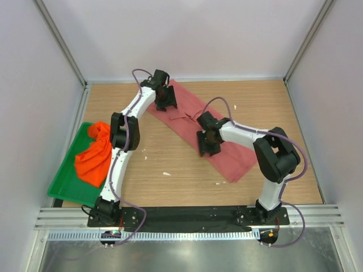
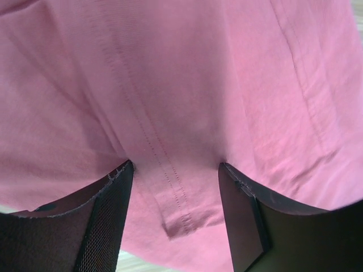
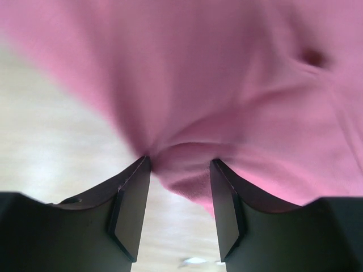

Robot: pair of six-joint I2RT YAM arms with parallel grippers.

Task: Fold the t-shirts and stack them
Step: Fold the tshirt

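Note:
The rose-pink t-shirt [image 1: 232, 158] lies in a long diagonal strip on the wooden table, from the far middle to the near right. My left gripper [image 1: 166, 103] is over its far end; in the left wrist view the gripper [image 2: 176, 164] is open, its tips pressed on the pink cloth [image 2: 187, 85] on either side of a stitched hem. My right gripper [image 1: 205, 148] is at the strip's left edge near its middle; in the right wrist view it [image 3: 180, 160] is open with a fold of pink cloth [image 3: 227, 85] between its tips. The orange t-shirt [image 1: 95, 156] lies crumpled in the tray.
A green plastic tray [image 1: 65, 184] sits at the table's left edge. White walls and metal posts enclose the table. A few small white scraps [image 1: 166, 173] lie on the wood near the middle.

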